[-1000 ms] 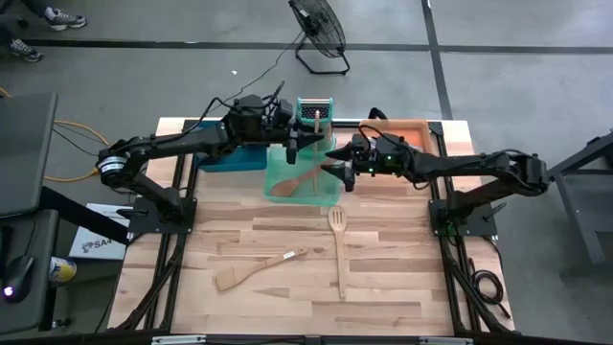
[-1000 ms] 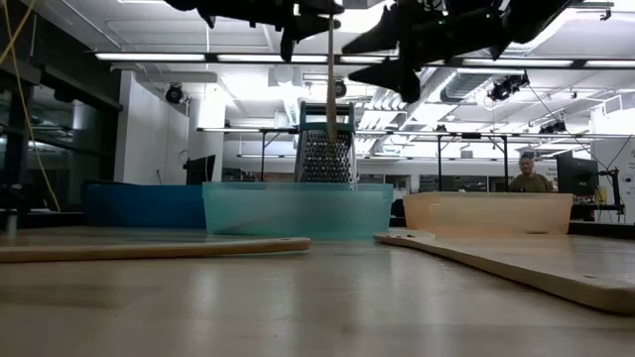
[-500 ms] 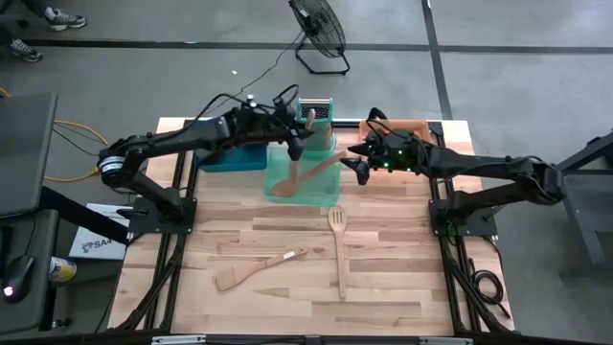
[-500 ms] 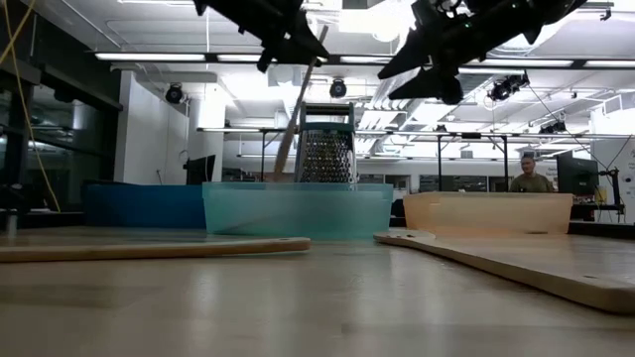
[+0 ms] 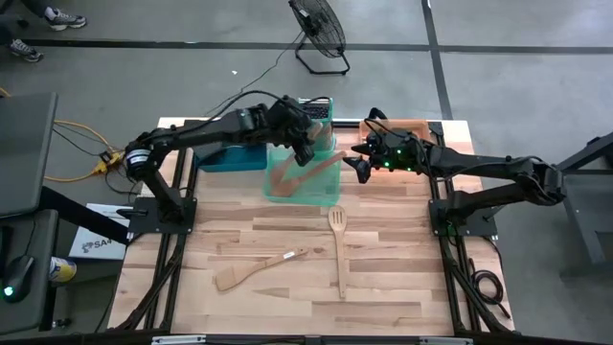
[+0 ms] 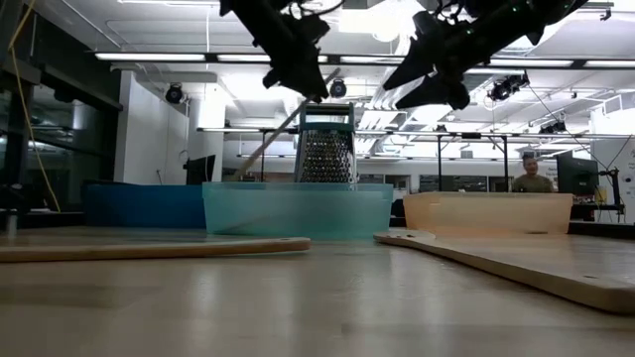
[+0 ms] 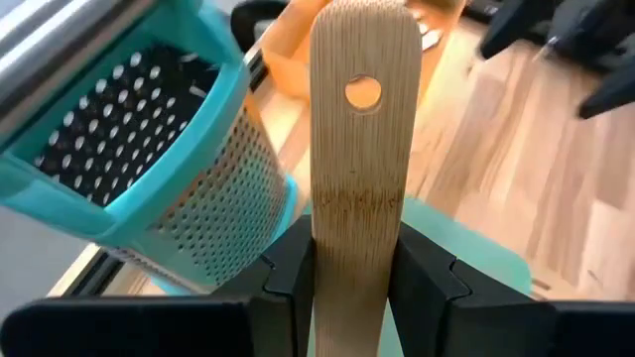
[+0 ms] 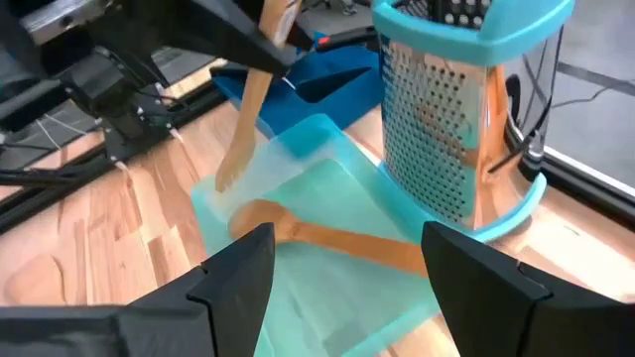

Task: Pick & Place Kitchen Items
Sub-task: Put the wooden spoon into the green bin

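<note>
Left gripper (image 5: 305, 144) clamps the handle end of a wooden spoon (image 5: 290, 172) over the green tray (image 5: 330, 196), seen from above; the spoon's long axis slopes down and leftward from the jaws, its head low inside the tray beside a second spoon (image 5: 311, 172) already lying there, so the drop lies straight below this arm, which is the nearer one. The right gripper (image 5: 359, 163) hovers just right of the tray with its fingers spread and nothing between them. A slotted spatula (image 5: 337, 244) and a flat wooden spatula (image 5: 257, 268) lie well apart on the near part of the table (image 5: 402, 287), with a blue tray (image 5: 230, 158) left of the green one and an orange tray (image 5: 417, 126) to the right. From table height, the held spoon (image 6: 273, 139) slants down behind the green tray's wall (image 6: 298, 210), to the left of the grater (image 6: 326, 149). Past the left wrist, two dark fingers (image 7: 288, 283) pinch the spoon's handle (image 7: 362, 149), which has a hole near its end, and the grater (image 7: 169, 178) stands close beside. Past the right wrist, the open fingers (image 8: 238, 263) frame the green tray (image 8: 327, 297), both spoons and the grater (image 8: 461, 109). Beyond the table is a large lit workshop with a person seated far off.
</note>
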`<state>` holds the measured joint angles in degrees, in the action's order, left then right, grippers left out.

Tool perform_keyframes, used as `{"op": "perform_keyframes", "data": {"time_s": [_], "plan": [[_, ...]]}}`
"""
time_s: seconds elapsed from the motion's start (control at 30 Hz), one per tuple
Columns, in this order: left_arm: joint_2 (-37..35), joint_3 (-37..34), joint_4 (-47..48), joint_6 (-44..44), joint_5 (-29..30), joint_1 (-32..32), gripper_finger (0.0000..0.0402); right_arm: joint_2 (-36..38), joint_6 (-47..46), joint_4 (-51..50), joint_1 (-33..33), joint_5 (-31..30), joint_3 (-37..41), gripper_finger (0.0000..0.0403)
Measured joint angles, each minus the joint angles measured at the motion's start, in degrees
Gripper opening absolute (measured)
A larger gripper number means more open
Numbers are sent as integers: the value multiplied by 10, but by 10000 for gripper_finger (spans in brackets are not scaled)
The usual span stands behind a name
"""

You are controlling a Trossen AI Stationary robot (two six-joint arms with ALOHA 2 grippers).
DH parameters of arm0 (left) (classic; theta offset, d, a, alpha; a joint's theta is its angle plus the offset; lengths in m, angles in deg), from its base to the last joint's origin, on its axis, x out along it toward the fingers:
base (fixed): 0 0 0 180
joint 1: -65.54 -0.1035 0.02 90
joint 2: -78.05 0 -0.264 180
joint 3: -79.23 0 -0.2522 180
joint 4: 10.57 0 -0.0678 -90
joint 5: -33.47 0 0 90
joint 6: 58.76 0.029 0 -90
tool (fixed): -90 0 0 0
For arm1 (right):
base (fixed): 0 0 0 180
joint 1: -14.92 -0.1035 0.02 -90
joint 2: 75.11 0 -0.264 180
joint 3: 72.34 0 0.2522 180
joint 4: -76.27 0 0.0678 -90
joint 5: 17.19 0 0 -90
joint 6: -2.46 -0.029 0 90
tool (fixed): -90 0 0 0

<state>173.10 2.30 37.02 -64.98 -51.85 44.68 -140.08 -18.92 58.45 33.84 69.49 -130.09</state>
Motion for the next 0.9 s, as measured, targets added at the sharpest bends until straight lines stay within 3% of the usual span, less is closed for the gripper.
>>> {"op": "perform_keyframes", "data": {"time_s": [0.9], "plan": [[56,2,8,-47,6,0,92,70,-74,-146,11,-87,0,248]]}}
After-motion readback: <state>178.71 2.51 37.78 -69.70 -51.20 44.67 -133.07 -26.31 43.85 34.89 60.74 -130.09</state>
